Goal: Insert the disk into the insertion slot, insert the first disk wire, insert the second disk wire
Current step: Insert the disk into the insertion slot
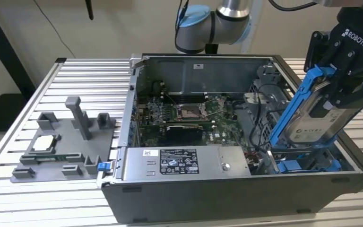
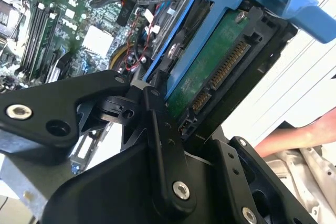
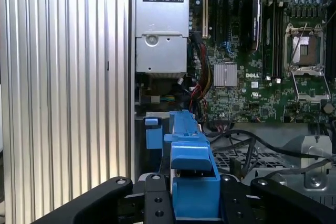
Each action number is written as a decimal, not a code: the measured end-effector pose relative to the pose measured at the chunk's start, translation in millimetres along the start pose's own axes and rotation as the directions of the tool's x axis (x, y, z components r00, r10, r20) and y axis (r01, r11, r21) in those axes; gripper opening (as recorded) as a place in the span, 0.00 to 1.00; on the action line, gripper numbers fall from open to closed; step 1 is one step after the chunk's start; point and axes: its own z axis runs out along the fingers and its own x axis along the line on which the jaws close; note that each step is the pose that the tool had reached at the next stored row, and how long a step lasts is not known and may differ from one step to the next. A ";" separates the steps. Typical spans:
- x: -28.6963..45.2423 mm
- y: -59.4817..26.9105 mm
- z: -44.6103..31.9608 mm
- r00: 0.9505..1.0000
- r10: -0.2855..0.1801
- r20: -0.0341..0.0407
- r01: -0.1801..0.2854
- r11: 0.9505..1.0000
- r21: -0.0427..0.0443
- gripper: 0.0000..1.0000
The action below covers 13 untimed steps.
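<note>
Right now my hand (image 1: pixel 336 87) is clamped on the disk (image 1: pixel 319 126), its black fingers closed on the upper end of the blue carrier. In the exterior view I see the disk steeply tilted, top leaning toward the exterior view's right and lower end dipping into the open computer case (image 1: pixel 232 198). The disk hangs just above the insertion slot (image 1: pixel 304 165), whose blue rails sit in the case's near corner on the exterior view's right. I cannot tell whether the two touch.

The second wrist view gives me what the others hide: the disk's green circuit board (image 2: pixel 207 74) and its row of connector pins, plus a person's forearm (image 2: pixel 299 135) beyond the case.

The first wrist view looks straight along the carrier's blue edge (image 3: pixel 191 174) and down onto the motherboard (image 3: pixel 252 56) and the grey power supply (image 3: pixel 160 24), with the ribbed surface (image 3: pixel 63 87) alongside.

From the exterior view I also get a grey fixture (image 1: pixel 74 123) on the surface, close beside the case, with a processor chip (image 1: pixel 43 143) resting on it.
</note>
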 end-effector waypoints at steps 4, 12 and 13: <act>0.0 0.0 1.0 1.000 0.000 0.001 0.000 1.000 0.000 0.00; 0.1 -2.5 12.7 1.000 0.000 0.007 0.000 1.000 0.001 0.00; 0.1 -3.4 13.7 1.000 0.000 0.008 0.000 1.000 0.002 0.00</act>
